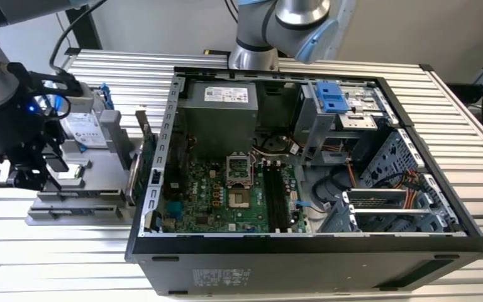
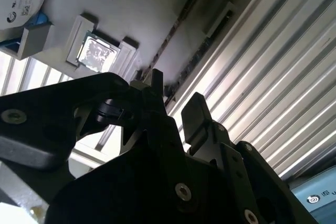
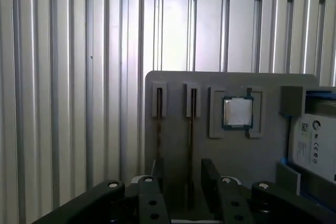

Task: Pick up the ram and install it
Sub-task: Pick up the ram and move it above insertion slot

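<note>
Two ram sticks stand on edge in slots of a grey holder block [image 3: 262,156]. In the first wrist view, one ram stick [image 3: 192,124] runs down into the gap between my fingers, and the other ram stick [image 3: 159,124] lies just outside one finger. My gripper [image 3: 184,179] is open and hangs over the block, with a finger on each side of the nearer stick. In the second wrist view the gripper [image 2: 176,100] shows the same gap, and a ram stick [image 2: 181,24] leads toward it. In the exterior view the gripper [image 1: 25,179] hovers at the holder block [image 1: 78,198] on that view's left.
A bare processor chip [image 3: 238,112] and a silver hard drive [image 3: 315,145] sit on the same block. The open computer case [image 1: 309,251] lies on the ribbed metal table [image 1: 57,251], with black memory slots [image 1: 277,195] on its motherboard. A green expansion card [image 1: 145,160] stands beside the case wall.
</note>
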